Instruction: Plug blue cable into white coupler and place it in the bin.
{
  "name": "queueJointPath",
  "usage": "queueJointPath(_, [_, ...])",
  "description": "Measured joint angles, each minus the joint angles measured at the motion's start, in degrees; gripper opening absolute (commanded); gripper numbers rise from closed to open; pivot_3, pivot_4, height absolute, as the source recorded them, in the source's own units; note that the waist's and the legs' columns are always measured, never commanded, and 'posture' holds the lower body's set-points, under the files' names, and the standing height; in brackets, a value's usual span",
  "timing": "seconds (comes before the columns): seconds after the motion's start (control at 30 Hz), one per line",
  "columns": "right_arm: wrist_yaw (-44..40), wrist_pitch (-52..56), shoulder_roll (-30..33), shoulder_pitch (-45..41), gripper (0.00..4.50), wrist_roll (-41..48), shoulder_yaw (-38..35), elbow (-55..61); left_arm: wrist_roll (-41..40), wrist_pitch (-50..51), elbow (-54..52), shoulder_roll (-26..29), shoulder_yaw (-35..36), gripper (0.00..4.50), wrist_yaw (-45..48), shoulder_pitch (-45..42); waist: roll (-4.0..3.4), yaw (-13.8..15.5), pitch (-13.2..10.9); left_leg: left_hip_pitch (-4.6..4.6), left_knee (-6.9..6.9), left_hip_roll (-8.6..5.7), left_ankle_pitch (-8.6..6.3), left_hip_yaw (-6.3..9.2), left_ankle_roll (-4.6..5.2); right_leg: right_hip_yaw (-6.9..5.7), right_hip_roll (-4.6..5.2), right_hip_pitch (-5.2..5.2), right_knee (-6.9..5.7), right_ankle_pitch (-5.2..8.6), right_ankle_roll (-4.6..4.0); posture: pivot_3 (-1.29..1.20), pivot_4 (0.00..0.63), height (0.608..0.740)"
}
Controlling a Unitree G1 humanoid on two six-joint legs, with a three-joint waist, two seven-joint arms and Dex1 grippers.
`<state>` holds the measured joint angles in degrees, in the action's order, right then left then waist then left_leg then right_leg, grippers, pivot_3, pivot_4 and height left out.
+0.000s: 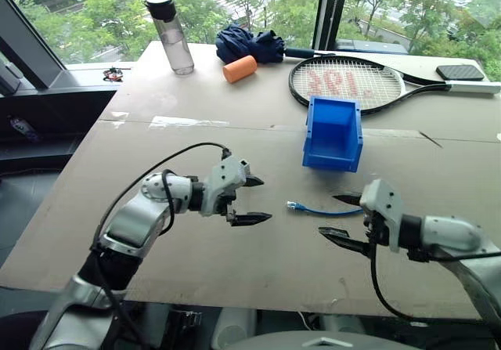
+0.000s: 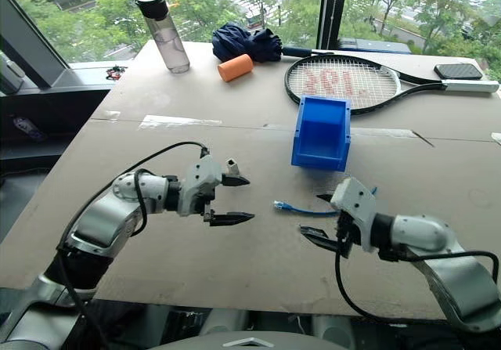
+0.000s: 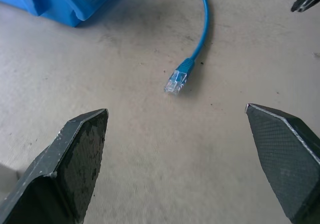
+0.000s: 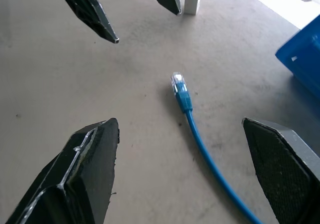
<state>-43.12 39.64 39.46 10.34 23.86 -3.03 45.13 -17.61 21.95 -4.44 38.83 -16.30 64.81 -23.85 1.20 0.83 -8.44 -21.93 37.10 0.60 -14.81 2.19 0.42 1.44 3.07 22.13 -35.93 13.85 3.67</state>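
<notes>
On the pale, matte board table (image 1: 196,264), a small bright blue plastic bin (image 1: 333,133), boxy with an open top and a lowered front lip, stands past the two arms; what shows of its inside looks empty. In front of it lies the thin blue cable (image 1: 325,210), its small clear plug (image 3: 175,81) resting flat on the table and pointing toward the left gripper (image 1: 249,200). That gripper hangs above the surface with its two black, textured, wedge-shaped fingers spread wide, nothing between them. The right gripper (image 1: 340,218) faces it from the other side, jaws also wide apart and empty, with the cable running under it. The tiny white boxy plastic coupler (image 2: 232,165) stands upright on the table just beside the left gripper's far finger; whether they touch cannot be told. The cable is not plugged into it, and the plug lies well apart from it.

Along the table's far edge stand a clear plastic bottle (image 1: 172,34) with a black cap, an orange foam cylinder (image 1: 239,69), a bundled dark blue cloth (image 1: 249,44), a black-framed racket (image 1: 348,83) with a white grip, and a flat black rectangular object (image 1: 460,72).
</notes>
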Motion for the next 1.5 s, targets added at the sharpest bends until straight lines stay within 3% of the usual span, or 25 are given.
queueJointPath(0.2, [6.31, -1.18, -3.64, 16.30, 3.97, -2.28, -4.61, 7.88, 7.81, -8.88, 12.21, -7.03, -7.20, 4.50, 2.47, -6.45, 0.05, -0.33, 0.07, 0.06, 0.08, 0.05, 0.00, -0.10, 0.01, 0.09, -0.07, -0.02, -0.03, 0.03, -0.02, 0.00, 0.150, 0.740])
queueJointPath(0.3, [10.24, -1.37, -6.36, 20.27, 4.03, -3.59, -4.38, 11.12, 11.68, -13.72, 19.81, -9.91, -9.02, 3.22, 3.24, -10.75, 0.11, -0.23, 0.13, 0.05, 0.11, 0.04, 0.00, -0.09, 0.01, 0.09, -0.07, -0.02, -0.02, 0.04, -0.03, 0.00, 0.150, 0.740])
queueJointPath(0.33, [10.62, -1.37, -6.47, 20.36, 4.03, -3.70, -4.23, 11.14, 11.92, -14.14, 20.36, -10.01, -9.02, 2.56, 3.42, -11.06, 0.11, -0.22, 0.13, 0.05, 0.12, 0.04, 0.00, -0.10, 0.01, 0.10, -0.07, -0.03, -0.02, 0.04, -0.03, 0.00, 0.150, 0.740])
queueJointPath(0.43, [14.10, -1.96, -8.24, 21.43, 4.03, -6.17, -2.20, 11.12, 13.53, -18.20, 23.39, -10.73, -9.34, 1.69, 5.33, -12.10, 0.10, -0.16, 0.17, 0.04, 0.11, 0.04, -0.03, -0.06, 0.05, 0.08, -0.05, -0.02, -0.02, 0.05, -0.04, 0.00, 0.150, 0.740])
queueJointPath(0.53, [16.54, -2.16, -10.76, 22.15, 4.03, -6.81, -0.55, 11.12, 13.65, -19.75, 23.98, -11.04, -9.40, 0.28, 7.45, -12.23, 0.07, -0.11, 0.21, 0.03, 0.09, 0.04, -0.06, -0.05, 0.10, 0.07, -0.05, -0.02, -0.01, 0.05, -0.02, 0.00, 0.150, 0.740])
queueJointPath(0.57, [17.39, -2.20, -11.94, 22.07, 4.03, -6.66, -0.09, 11.12, 13.56, -19.11, 23.93, -11.30, -9.04, 0.03, 7.95, -12.43, 0.07, -0.12, 0.21, 0.02, 0.09, 0.04, -0.06, -0.05, 0.11, 0.07, -0.05, -0.02, -0.01, 0.05, -0.02, 0.00, 0.150, 0.740])
queueJointPath(0.7, [18.93, -1.95, -15.68, 20.34, 4.03, -4.41, 0.09, 10.89, 11.73, -13.15, 22.86, -11.59, -8.02, 0.03, 9.90, -12.78, 0.07, -0.18, 0.21, 0.03, 0.10, 0.05, -0.06, -0.05, 0.11, 0.07, -0.06, -0.02, -0.01, 0.06, -0.03, 0.00, 0.150, 0.740])
queueJointPath(0.77, [19.04, -1.04, -16.80, 18.97, 4.03, -2.46, 0.08, 10.43, 8.18, -7.06, 20.37, -11.87, -7.55, 0.03, 12.29, -12.38, 0.07, -0.28, 0.18, 0.00, 0.11, 0.06, -0.06, -0.03, 0.11, 0.07, -0.06, -0.01, -0.01, 0.06, -0.03, 0.00, 0.150, 0.740])
queueJointPath(0.83, [18.88, 1.10, -17.53, 17.32, 4.03, 1.86, -0.20, 9.93, 0.42, 5.31, 14.68, -11.97, -4.49, 0.03, 14.26, -12.26, 0.07, -0.32, 0.16, -0.02, 0.12, 0.07, -0.06, 0.02, 0.11, 0.03, -0.05, 0.00, -0.02, 0.05, -0.03, 0.00, 0.150, 0.740])
queueJointPath(0.87, [18.87, 1.28, -17.60, 17.24, 4.03, 2.20, -0.21, 9.93, -0.09, 6.09, 14.27, -11.92, -4.20, 0.03, 14.32, -12.32, 0.06, -0.33, 0.16, -0.01, 0.12, 0.07, -0.06, 0.02, 0.11, 0.03, -0.06, -0.01, -0.02, 0.05, -0.03, 0.00, 0.150, 0.740])
queueJointPath(1.0, [20.37, 6.83, -20.83, 11.55, 4.03, 16.14, -2.71, 8.66, -12.23, 25.73, 8.42, -11.40, 2.42, 0.03, 13.65, -14.88, 0.06, -0.60, 0.15, -0.01, 0.13, 0.10, -0.06, 0.10, 0.11, -0.03, -0.08, -0.01, -0.07, 0.04, -0.01, 0.00, 0.150, 0.740])
queueJointPath(1.1, [22.88, 8.48, -21.61, 6.72, 4.03, 25.55, -5.30, 6.93, -18.48, 34.43, 5.38, -11.40, 6.00, 0.03, 11.88, -16.14, 0.04, -0.95, 0.15, 0.00, 0.13, 0.08, -0.06, 0.16, 0.11, -0.03, -0.06, -0.02, -0.08, 0.02, 0.02, 0.00, 0.150, 0.740])
queueJointPath(1.37, [31.93, 8.12, -19.97, -1.64, 4.03, 47.48, -7.12, 4.35, -24.64, 40.77, 2.02, -11.28, 8.23, 0.03, 8.43, -15.00, 0.03, -1.53, 0.14, 0.03, 0.10, 0.06, -0.06, 0.46, 0.11, -0.04, -0.07, -0.02, -0.11, 0.01, 0.01, 0.00, 0.150, 0.740])
queueJointPath(1.5, [34.86, 6.82, -17.78, -5.03, 2.30, 53.64, -6.40, 3.07, -25.36, 39.92, 0.92, -10.92, 8.39, 0.00, 7.80, -13.41, 0.02, -1.52, 0.14, 0.02, 0.09, 0.05, -0.06, 0.53, 0.11, -0.10, -0.07, -0.02, -0.11, 0.01, 0.01, 0.00, 0.150, 0.740])
